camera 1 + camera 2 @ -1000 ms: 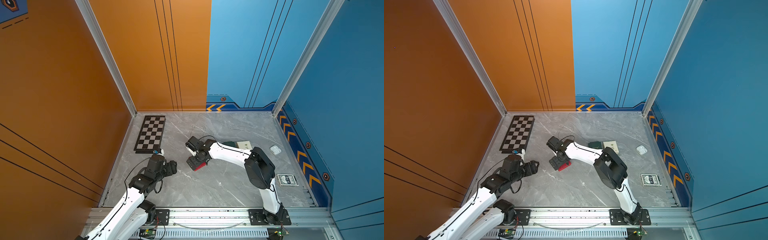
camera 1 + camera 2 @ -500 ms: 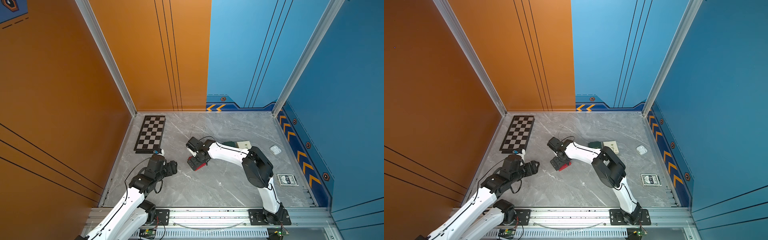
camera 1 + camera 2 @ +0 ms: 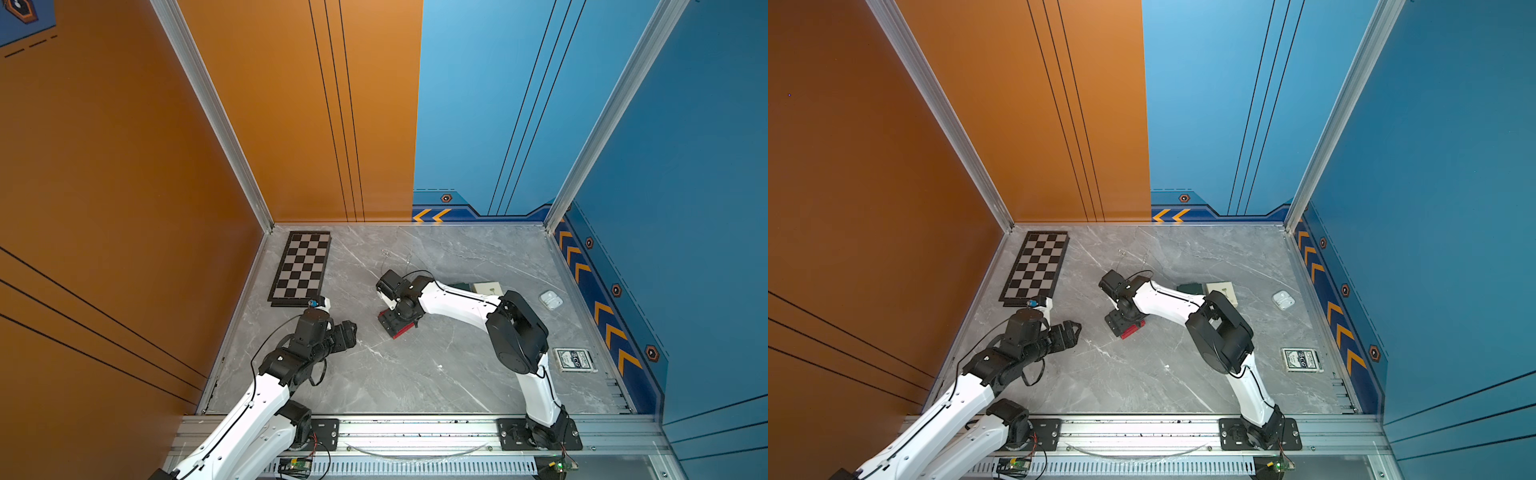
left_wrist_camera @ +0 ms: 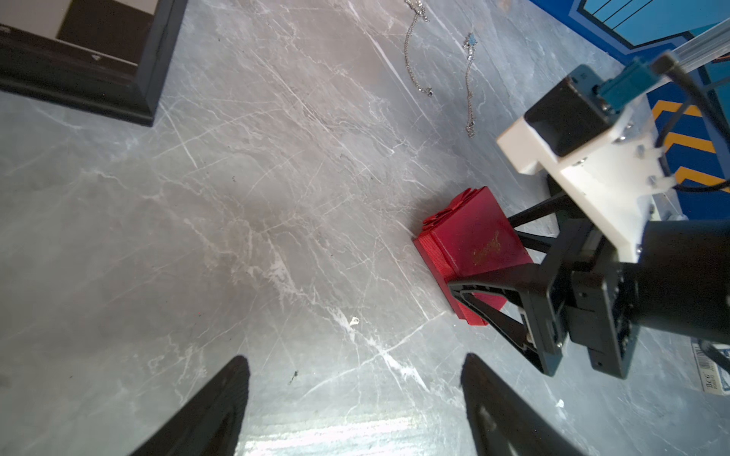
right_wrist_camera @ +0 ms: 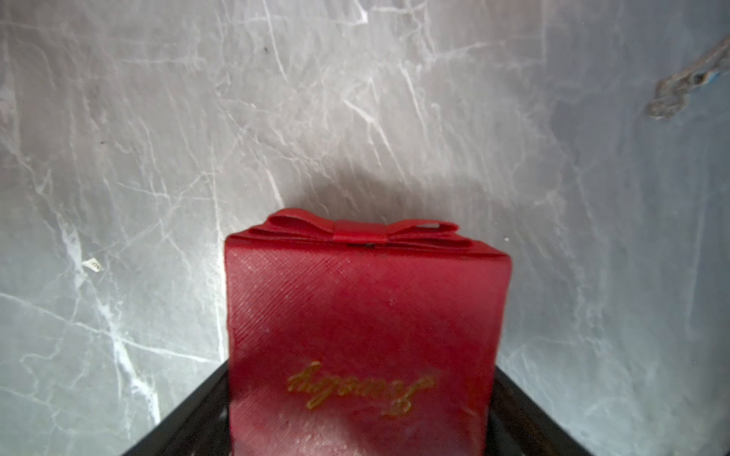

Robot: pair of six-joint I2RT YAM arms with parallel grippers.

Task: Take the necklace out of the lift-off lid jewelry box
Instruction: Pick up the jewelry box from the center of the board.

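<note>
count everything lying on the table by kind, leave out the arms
red jewelry box: 1
chessboard: 1
silver chain strands: 2 (cannot tell if they join)
card deck: 1
white case: 1
cream box: 1
dark green item: 1
total: 8

Enclosure, three walls. Left wall (image 3: pixel 124 166) plain orange, thin dark diagonal lines. Back wall split: orange half (image 3: pixel 332 104), blue half (image 3: pixel 478 104), vertical pinstripes on both. Right wall (image 3: pixel 685 166) darker blue. Aluminium corner posts (image 3: pixel 216 120) at both back corners. Navy strip with orange chevrons (image 3: pixel 598 311) along base of right wall and part of back wall. Desk (image 3: pixel 415 374) grey marble, white veining, scuffed. Aluminium rail (image 3: pixel 415 428) along front edge. Light even; glare patch on desk in left wrist view.
</note>
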